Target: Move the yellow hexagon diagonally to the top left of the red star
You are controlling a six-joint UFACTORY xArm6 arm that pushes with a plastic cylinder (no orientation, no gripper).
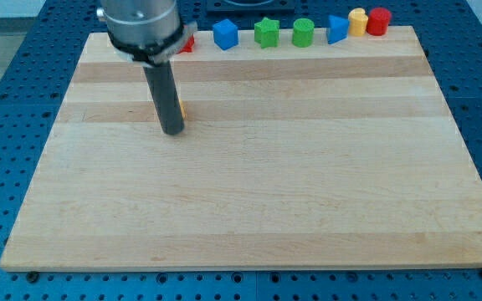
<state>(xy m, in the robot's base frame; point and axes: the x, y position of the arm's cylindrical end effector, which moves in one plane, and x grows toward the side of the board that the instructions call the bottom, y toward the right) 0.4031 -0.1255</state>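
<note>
The dark rod is held upright in the frame's upper left, my tip set on the pale wooden board. No claw is fitted, so no opening can be told. A yellow block, its shape mostly hidden, is seen touching the rod's right side. A red block, largely covered by the metal housing, lies at the top edge. A perforated blue table surrounds the board.

Along the top edge are set 6 further glossy blocks: a blue cube, a green star, a green cylinder, a blue wedge, a yellow rounded block and a red cylinder.

My rod is a straight, dark grey cylinder with a dull sheen. Above it sits a wider, silvery-grey round housing with a dark lower rim.
</note>
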